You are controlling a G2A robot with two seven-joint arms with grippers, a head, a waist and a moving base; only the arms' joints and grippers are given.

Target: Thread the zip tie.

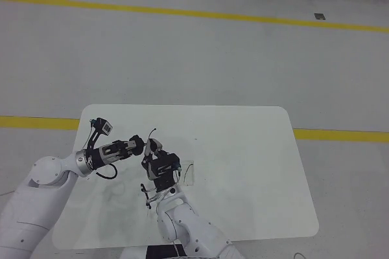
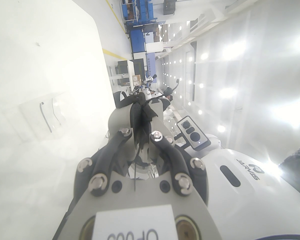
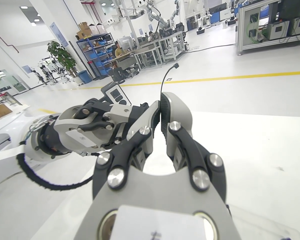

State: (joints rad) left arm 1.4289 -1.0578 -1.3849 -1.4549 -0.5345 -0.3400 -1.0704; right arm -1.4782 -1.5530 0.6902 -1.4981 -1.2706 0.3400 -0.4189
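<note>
Zip tie [image 3: 163,81]: thin black strap held in the air, pinched btwn the pressed-together pads of the right gripper [image 3: 160,103]. Its free length rises from the fingertips in a slight curve and ends in a small dark head; the part inside the pads is hidden. The left gripper [image 2: 141,107] comes in from the side, close against the right one. It is likewise closed on the tie, w/ a fine black strand running out from btwn its pads toward its palm. Pads and strap are dark on dark there, so the exact grip point is hard to make out. In the right wrist view its tips are covered by the right gripper's finger. Top view: both grippers sit over the left-of-centre part of the white table [image 1: 246,194], w/ the tie showing as a hairline only. Near them on the table, toward its middle, lies a clear tray [image 2: 27,126] w/ thin dark strips inside, too fine to identify. Beyond the table: grey floor w/ a yellow line [image 1: 350,135].
</note>
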